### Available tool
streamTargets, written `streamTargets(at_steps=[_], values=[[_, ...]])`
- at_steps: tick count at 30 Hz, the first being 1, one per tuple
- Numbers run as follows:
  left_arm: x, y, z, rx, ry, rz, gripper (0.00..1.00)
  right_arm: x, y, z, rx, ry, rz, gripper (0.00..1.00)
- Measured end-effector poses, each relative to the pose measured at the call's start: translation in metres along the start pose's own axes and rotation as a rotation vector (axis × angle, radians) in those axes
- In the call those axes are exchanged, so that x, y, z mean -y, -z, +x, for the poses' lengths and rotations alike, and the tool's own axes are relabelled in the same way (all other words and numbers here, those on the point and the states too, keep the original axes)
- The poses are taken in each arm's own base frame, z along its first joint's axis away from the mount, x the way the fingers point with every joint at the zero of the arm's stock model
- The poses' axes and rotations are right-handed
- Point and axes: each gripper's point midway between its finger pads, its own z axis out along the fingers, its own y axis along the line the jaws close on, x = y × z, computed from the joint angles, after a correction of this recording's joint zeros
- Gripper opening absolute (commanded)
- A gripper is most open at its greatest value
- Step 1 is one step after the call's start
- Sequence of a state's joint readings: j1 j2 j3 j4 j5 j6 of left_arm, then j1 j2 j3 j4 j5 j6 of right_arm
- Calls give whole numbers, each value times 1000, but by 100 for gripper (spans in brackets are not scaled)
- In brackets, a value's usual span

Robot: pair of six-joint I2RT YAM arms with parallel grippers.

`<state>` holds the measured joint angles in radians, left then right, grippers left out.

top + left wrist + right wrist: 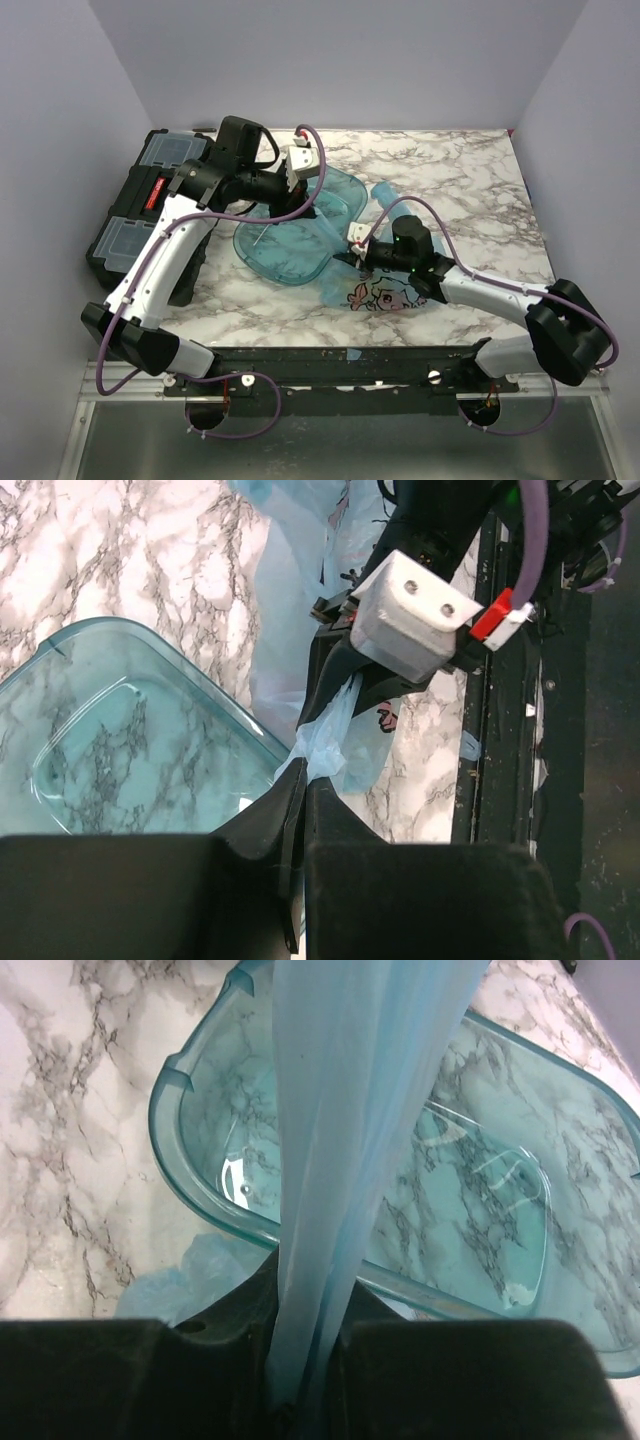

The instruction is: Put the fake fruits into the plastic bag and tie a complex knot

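Left gripper [303, 780] and right gripper [305, 1300], both clamped, sit close together.

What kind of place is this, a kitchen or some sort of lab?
Probably a robot test cell: plain walls box in a marble-print table, the left arm and right arm are bolted to a rail at its near edge, a black tool case alongside.

Bare table [470, 180] lies open along the far edge and the right side. The tray [288, 255] fills the middle-left, a taut strip of bag [340, 1160] crossing above it. A toolbox [125, 205] blocks the left edge, and walls [320, 60] close three sides.
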<state>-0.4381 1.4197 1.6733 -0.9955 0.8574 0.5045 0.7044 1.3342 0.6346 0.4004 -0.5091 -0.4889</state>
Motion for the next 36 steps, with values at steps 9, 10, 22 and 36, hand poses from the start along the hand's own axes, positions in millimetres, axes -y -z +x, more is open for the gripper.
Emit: streamTargets(at_steps=[9, 10, 22, 36], values=[[1, 2, -2, 7, -6, 1, 0, 2, -4, 9, -22, 9, 5, 1], [1, 2, -2, 7, -7, 1, 0, 3, -4, 9, -22, 10, 7, 1], [6, 8, -9, 57, -120, -26, 0, 12, 20, -41, -68, -74, -37, 87], [4, 1, -2, 57, -168, -17, 0, 70, 114, -148, -31, -190, 162, 91]])
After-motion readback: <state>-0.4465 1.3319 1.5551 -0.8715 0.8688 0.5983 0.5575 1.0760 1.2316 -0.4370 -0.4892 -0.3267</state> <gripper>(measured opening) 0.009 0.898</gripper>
